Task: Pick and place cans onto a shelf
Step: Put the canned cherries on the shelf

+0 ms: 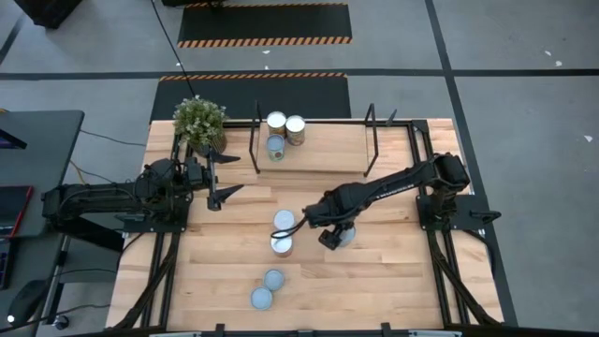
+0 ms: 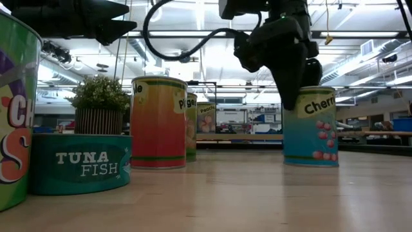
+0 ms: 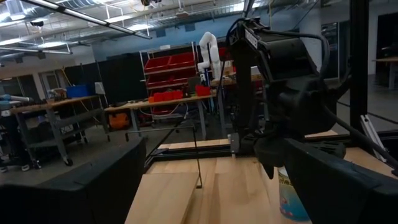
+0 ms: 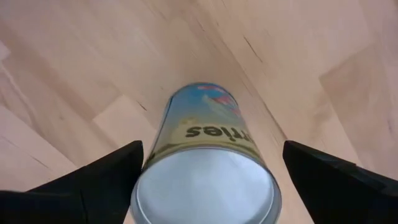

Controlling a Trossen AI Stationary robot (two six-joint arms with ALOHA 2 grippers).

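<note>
Grey workshop floor with two black mats edged in orange stripes surrounds my one wooden tabletop (image 1: 393, 271), the biggest thing I have in view. On it I count two dark arms, one at each side.

Next in size is the single shelf (image 1: 328, 150), a light plank along the far edge framed by thin black rods. I count three cans on it (image 1: 283, 131), bunched at its left end: two side by side and one just in front of them. One potted plant (image 1: 198, 122) stands at the far left corner of the tabletop, just beside the shelf.

On the open tabletop I count five more cans, eight in all. Two stand close together near the middle (image 1: 283, 232). Two more sit near the front edge (image 1: 268, 288); in the low view one of these is a squat teal tin marked tuna fish (image 2: 80, 171).

The fifth, a blue-grey cherries can (image 4: 208, 168), stands upright to the right of the middle pair. My right gripper (image 1: 339, 236) hangs straight over it, its jaws spread wide to either side of the silver top, nothing grasped.

My left gripper (image 1: 223, 178) waits off the surface near the plant, jaws released and empty.
</note>
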